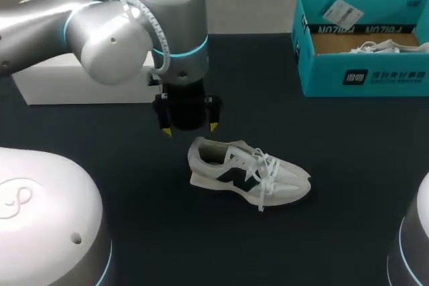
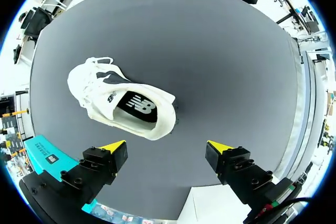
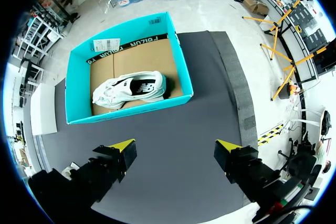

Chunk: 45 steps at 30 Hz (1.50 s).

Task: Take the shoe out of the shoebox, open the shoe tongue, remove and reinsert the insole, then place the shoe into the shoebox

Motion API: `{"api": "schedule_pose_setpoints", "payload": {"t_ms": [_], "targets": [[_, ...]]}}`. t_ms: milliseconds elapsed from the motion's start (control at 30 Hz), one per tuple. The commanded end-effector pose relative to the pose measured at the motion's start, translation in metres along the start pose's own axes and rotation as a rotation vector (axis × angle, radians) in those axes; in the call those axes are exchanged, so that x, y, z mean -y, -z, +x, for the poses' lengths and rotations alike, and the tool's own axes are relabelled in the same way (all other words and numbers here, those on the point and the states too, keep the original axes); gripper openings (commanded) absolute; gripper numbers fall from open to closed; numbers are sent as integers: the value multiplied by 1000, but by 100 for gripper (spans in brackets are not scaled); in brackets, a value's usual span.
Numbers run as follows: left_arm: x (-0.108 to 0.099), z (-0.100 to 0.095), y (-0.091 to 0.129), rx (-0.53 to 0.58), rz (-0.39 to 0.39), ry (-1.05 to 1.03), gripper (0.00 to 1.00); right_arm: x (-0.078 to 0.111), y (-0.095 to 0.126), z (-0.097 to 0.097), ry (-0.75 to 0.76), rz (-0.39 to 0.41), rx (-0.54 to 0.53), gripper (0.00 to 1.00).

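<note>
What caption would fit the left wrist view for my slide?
With jaws open, the left gripper hangs above a white shoe on the dark table.

left arm [image 1: 100, 31] comes in from left, wrist vertical, left gripper [image 1: 190, 128] spread wide. right gripper [image 3: 175, 145] pointing down, spread wide.

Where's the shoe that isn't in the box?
In the head view the shoe lies in the middle, close to the left gripper, left of the teal shoebox.
</note>
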<state>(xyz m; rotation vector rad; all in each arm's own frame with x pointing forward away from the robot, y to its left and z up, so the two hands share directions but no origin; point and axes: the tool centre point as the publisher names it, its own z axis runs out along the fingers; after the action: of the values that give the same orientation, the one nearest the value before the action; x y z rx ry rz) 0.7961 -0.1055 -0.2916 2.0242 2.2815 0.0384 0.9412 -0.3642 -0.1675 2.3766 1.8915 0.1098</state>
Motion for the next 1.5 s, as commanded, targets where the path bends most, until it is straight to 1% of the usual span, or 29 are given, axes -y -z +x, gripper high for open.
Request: {"api": "schedule_pose_setpoints", "payload": {"t_ms": [33,233,300,367,400,800,833,867,900,933,967,1033,1100,1267,1300,1500], "targets": [[-3,21,25,68,-9,-2,100,1,0,0,-1,-2,1,100],[-7,29,49,84,-24,2,100,1,0,0,-1,-2,1,100],[-7,32,52,111,-19,33,100,1,0,0,-1,-2,1,100],[-7,34,52,155,9,49,100,1,0,0,-1,-2,1,100],[-6,33,53,175,20,26,100,1,0,0,-1,-2,1,100],[-6,33,53,175,20,26,100,1,0,0,-1,-2,1,100],[-6,32,51,196,98,115,100,1,0,0,-1,-2,1,100],[-7,33,51,240,145,176,100,1,0,0,-1,-2,1,100],[-9,34,51,307,226,328,100,1,0,0,-1,-2,1,100],[-11,38,49,319,241,392,100,1,0,0,-1,-2,1,100],[-10,41,46,307,247,448,100,1,0,0,-1,-2,1,100],[-8,45,45,374,347,586,100,1,0,0,-1,-2,1,100],[-6,48,45,422,403,690,100,1,0,0,-1,-2,1,100],[-5,55,48,617,593,908,100,1,0,0,-1,-2,1,100],[-4,55,49,657,619,906,100,1,0,0,-1,-2,1,100],[-1,55,50,656,622,898,100,1,0,0,-1,-2,1,100]]}}
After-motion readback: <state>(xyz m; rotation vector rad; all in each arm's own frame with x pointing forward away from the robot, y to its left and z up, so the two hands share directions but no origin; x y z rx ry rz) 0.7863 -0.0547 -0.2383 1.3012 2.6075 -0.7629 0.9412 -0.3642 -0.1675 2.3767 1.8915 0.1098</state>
